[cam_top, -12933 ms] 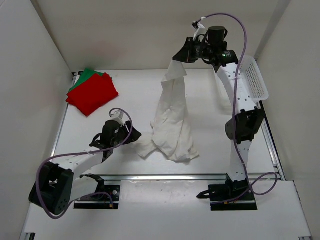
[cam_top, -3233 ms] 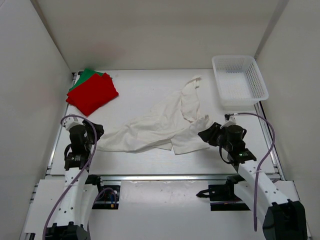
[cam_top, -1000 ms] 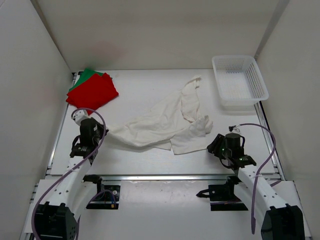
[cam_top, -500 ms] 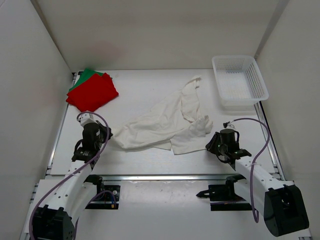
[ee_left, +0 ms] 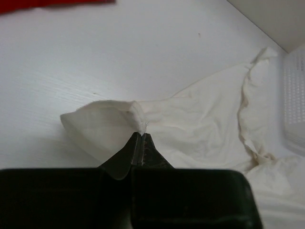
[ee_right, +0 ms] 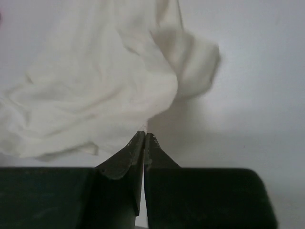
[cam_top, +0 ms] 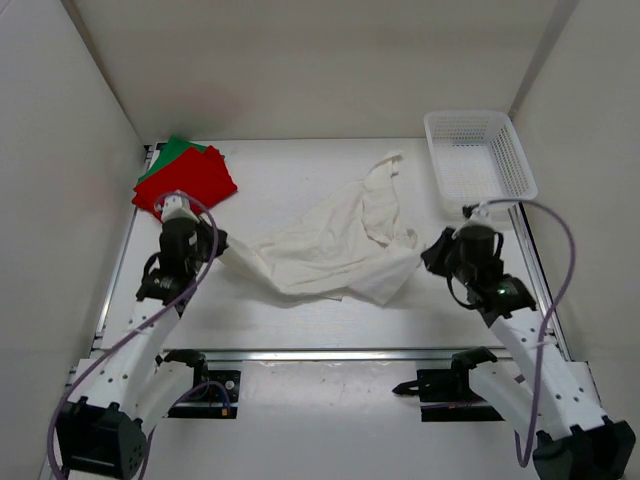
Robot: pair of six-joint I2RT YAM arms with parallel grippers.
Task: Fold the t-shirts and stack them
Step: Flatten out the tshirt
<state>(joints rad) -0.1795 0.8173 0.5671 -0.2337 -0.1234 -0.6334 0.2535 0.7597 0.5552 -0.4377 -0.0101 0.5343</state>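
The white t-shirt (cam_top: 330, 245) lies crumpled on the table (cam_top: 290, 180), to the left of the white mesh basket (cam_top: 434, 160) and nearer the arm bases than it. Its long axis runs left to right, drawn out between the two grippers. A narrow strip of cloth branches off toward the far side and ends near the basket's left wall.

The left gripper (cam_top: 218, 245) is at the shirt's end farthest from the basket. Its fingers are pressed together on a raised fold of the white cloth.

The right gripper (cam_top: 428, 255) is on the near side of the basket, at the shirt's other end. Its fingers are together, pinching the cloth edge at their tips.

The red t-shirt (cam_top: 185, 180) lies folded well to the left of the basket, on top of the green t-shirt (cam_top: 172, 150). Only the green shirt's far edge shows.
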